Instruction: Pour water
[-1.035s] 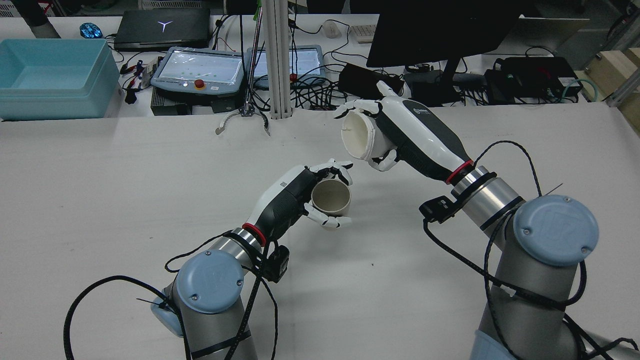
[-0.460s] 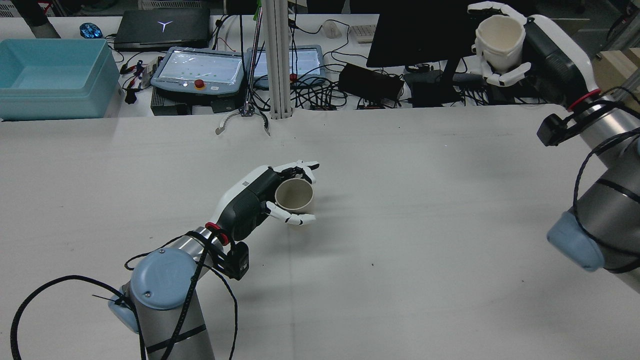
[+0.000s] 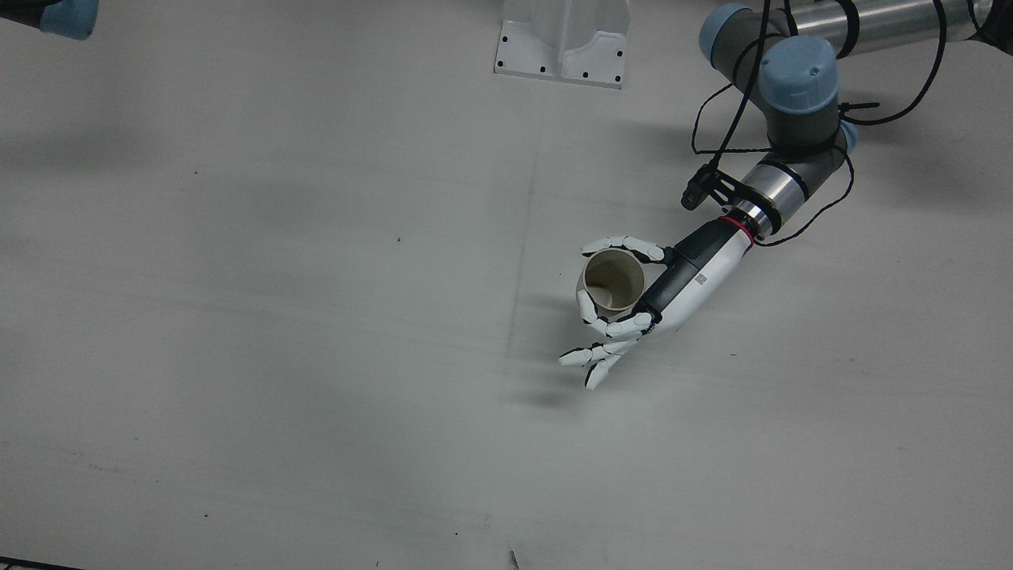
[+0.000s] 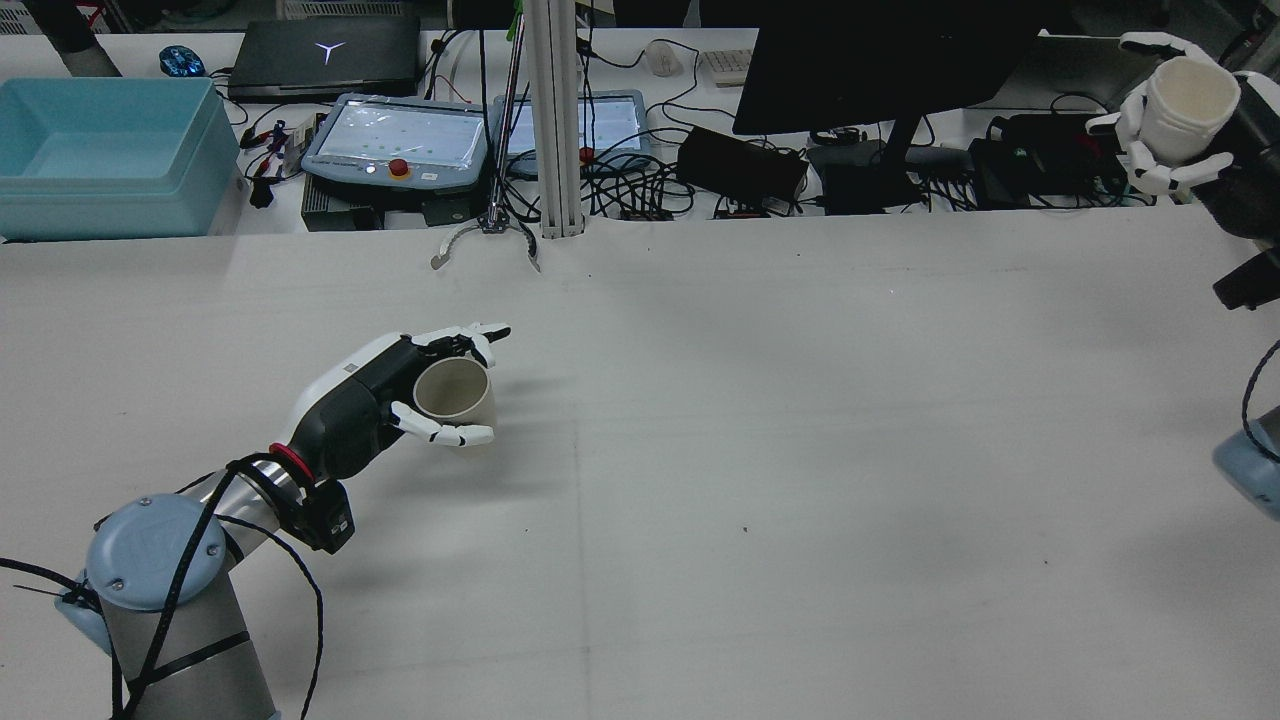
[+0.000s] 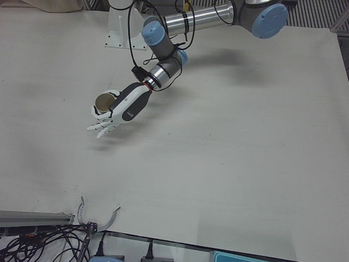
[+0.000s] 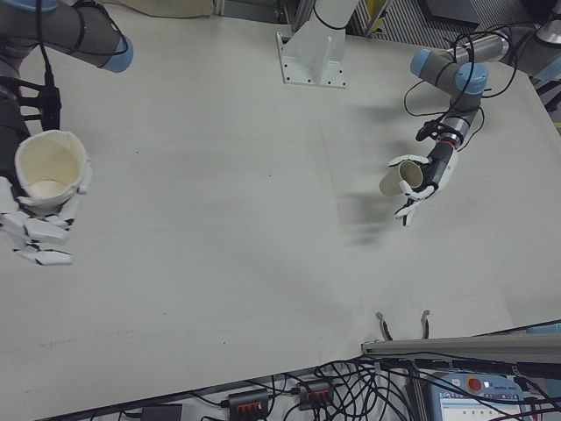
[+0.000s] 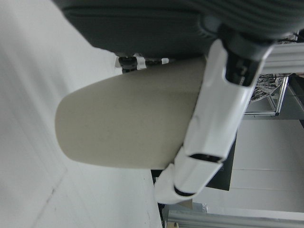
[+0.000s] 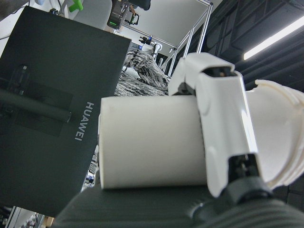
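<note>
My left hand point(image 4: 385, 395) is shut on a beige cup point(image 4: 452, 390) and holds it mouth-up a little above the white table point(image 4: 760, 480), left of centre. It also shows in the front view point(image 3: 613, 281), the left-front view point(image 5: 103, 100) and the right-front view point(image 6: 399, 178); its side fills the left hand view point(image 7: 128, 123). My right hand point(image 4: 1170, 130) is shut on a white cup point(image 4: 1185, 95), upright and raised high at the far right edge. The white cup also shows in the right-front view point(image 6: 51, 167) and the right hand view point(image 8: 147, 142). The two cups are far apart.
Behind the table stand a blue bin point(image 4: 105, 155), two teach pendants point(image 4: 400, 140), a black monitor point(image 4: 880, 60) and tangled cables. An aluminium post point(image 4: 553, 120) rises at the back centre. The white pedestal point(image 3: 562, 39) stands at the robot side.
My right hand swung the white cup from a tilt above the beige cup up and out to the far right, now upright. My left hand carried the beige cup leftward.
</note>
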`<state>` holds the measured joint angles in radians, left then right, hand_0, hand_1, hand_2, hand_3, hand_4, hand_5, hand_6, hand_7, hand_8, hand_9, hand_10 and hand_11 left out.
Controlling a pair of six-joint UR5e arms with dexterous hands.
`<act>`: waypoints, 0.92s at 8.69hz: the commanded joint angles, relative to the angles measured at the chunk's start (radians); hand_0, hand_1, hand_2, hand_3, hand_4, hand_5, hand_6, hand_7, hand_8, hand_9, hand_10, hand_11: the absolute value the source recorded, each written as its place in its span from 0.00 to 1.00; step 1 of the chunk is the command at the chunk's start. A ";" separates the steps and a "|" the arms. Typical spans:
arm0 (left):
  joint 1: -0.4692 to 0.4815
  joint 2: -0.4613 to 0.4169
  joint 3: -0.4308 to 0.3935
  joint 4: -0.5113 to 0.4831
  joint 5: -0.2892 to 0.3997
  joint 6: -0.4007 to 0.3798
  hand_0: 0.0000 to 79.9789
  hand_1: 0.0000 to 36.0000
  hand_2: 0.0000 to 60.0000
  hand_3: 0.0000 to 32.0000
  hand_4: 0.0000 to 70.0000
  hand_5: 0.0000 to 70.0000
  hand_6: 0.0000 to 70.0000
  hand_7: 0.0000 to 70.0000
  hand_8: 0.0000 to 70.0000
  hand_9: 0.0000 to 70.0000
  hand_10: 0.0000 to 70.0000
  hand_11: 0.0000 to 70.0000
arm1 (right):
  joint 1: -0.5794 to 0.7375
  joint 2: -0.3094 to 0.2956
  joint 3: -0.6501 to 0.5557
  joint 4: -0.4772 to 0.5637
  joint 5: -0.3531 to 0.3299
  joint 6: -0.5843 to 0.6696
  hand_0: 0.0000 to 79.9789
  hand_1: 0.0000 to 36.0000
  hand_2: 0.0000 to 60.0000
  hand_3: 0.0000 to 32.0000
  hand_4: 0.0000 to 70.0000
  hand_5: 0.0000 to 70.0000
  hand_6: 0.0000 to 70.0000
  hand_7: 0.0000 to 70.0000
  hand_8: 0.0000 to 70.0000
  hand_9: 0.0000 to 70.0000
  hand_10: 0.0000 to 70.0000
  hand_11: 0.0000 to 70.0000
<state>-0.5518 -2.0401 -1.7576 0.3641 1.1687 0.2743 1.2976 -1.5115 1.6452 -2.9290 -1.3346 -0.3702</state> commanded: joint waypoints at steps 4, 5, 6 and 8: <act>-0.125 0.323 0.021 -0.289 0.006 -0.004 1.00 1.00 0.97 0.00 0.53 1.00 0.23 0.20 0.08 0.02 0.06 0.16 | 0.052 -0.022 -0.765 0.601 0.000 0.116 1.00 1.00 1.00 0.00 0.01 0.39 0.77 0.77 0.75 0.98 0.33 0.55; -0.146 0.327 0.047 -0.319 0.006 -0.004 1.00 1.00 0.96 0.00 0.52 1.00 0.23 0.19 0.08 0.03 0.06 0.16 | 0.049 0.052 -0.927 0.647 0.003 0.116 1.00 1.00 1.00 0.00 0.03 0.39 0.79 0.78 0.78 1.00 0.36 0.58; -0.160 0.342 0.084 -0.359 0.008 -0.001 1.00 1.00 0.92 0.00 0.52 1.00 0.23 0.19 0.08 0.03 0.07 0.16 | 0.033 0.089 -1.017 0.683 0.008 0.099 1.00 1.00 1.00 0.00 0.02 0.39 0.79 0.76 0.81 1.00 0.39 0.62; -0.186 0.353 0.174 -0.442 0.006 0.002 1.00 1.00 0.80 0.00 0.53 1.00 0.23 0.19 0.08 0.02 0.06 0.16 | 0.025 0.096 -1.030 0.683 0.012 0.056 1.00 1.00 1.00 0.00 0.00 0.39 0.75 0.69 0.84 1.00 0.43 0.67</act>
<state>-0.7057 -1.7042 -1.6765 0.0125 1.1756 0.2728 1.3346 -1.4472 0.6933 -2.2721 -1.3282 -0.2753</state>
